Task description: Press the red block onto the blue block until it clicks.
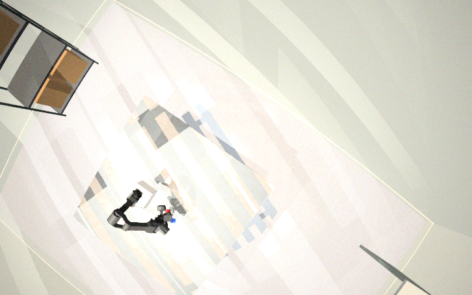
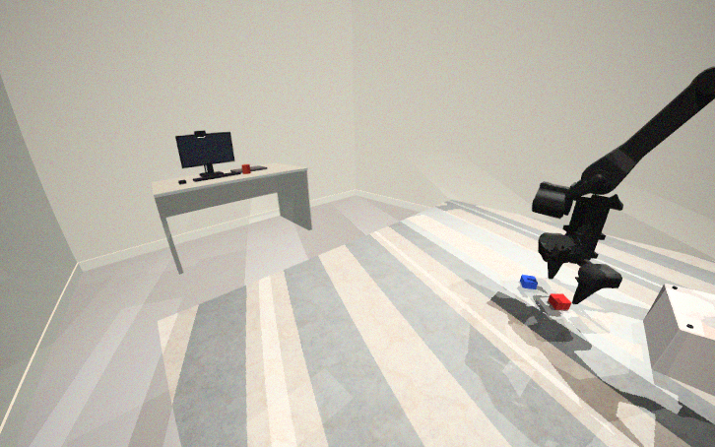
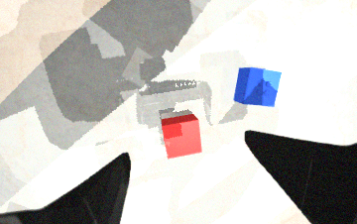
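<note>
Claw [image 1: 166,218] [image 2: 562,289] [image 3: 187,144] open nr boxy red blk [image 1: 168,210] [image 2: 559,301] [image 3: 183,140]

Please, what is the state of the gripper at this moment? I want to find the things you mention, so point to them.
Gripper [image 1: 168,222] [image 2: 562,290] [image 3: 188,147]: open, holding nothing; the red block [image 1: 168,210] [image 2: 559,301] [image 3: 182,140] is not gripped.

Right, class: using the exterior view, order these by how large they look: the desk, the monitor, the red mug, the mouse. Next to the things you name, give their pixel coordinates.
1. Desk [image 2: 294,203]
2. Monitor [image 2: 205,149]
3. Red mug [image 2: 246,168]
4. Mouse [image 2: 181,181]

The mug and mouse are both small, but the mug looks clearly taller.
</note>
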Controlling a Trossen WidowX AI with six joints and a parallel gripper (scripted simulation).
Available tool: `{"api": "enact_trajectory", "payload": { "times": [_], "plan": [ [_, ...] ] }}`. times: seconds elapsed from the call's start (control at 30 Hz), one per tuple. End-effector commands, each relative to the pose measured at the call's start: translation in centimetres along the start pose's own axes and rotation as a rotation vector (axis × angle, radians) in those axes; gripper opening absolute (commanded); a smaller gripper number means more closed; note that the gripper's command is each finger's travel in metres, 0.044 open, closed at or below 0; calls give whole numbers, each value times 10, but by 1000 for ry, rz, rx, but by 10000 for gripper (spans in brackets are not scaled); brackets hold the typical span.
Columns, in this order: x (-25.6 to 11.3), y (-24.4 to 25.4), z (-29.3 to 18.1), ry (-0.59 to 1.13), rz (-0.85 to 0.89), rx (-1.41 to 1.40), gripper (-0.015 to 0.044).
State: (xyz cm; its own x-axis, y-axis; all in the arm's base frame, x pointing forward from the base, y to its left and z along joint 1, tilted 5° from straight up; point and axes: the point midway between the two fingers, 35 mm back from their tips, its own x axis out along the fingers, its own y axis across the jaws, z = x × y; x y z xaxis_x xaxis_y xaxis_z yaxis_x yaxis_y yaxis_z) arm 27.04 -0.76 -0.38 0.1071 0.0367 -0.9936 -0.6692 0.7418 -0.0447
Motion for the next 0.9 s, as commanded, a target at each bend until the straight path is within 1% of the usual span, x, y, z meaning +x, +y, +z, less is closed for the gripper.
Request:
{"api": "enact_trajectory", "payload": {
  "times": [0.0, 0.6, 0.87],
  "plan": [
    [6, 1, -3, 11, 5, -4, 440],
    [33, 3, -4, 11, 5, -4, 440],
    [33, 3, -4, 11, 5, -4, 230]
  ]
}}
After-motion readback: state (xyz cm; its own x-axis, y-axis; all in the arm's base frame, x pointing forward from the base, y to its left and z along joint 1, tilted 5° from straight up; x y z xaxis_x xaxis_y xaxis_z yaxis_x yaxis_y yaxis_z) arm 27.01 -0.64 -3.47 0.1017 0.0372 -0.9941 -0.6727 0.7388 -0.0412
